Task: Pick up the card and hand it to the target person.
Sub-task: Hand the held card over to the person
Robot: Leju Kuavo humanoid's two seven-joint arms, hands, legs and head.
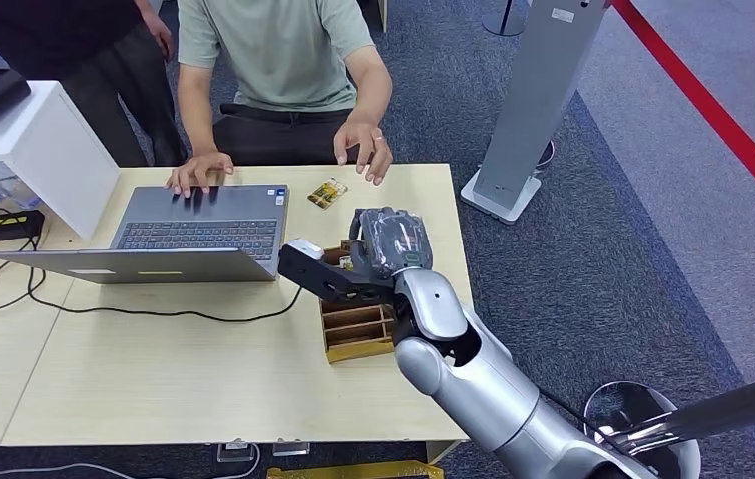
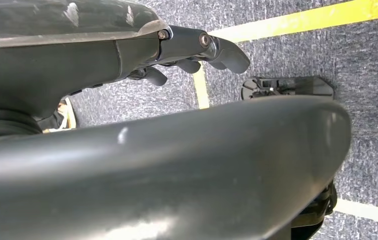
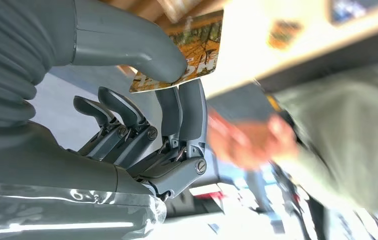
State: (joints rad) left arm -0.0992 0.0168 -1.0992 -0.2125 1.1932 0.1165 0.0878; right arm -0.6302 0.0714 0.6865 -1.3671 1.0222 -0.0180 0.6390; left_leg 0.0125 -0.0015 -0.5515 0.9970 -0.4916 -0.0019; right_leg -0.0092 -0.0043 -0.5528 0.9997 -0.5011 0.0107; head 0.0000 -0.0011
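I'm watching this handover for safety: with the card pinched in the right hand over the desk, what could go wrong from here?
1. The right hand holds the card only by one edge, between thumb and fingertips; it might slip out.
2. The open laptop and wooden organizer sit close beside the hand; a swing could knock them.
3. The seated person's hand rests near the desk edge, so a fast reach could bump it.

Pale wood table (image 1: 154,379), seated person (image 1: 283,60) at its far edge. Grey laptop (image 1: 198,225) open upon it; black cable (image 1: 154,311) trailing. White box (image 1: 49,140) at far corner. Blue-grey carpet (image 1: 602,269); red floor line (image 1: 722,120); grey pillar stand (image 1: 533,100).
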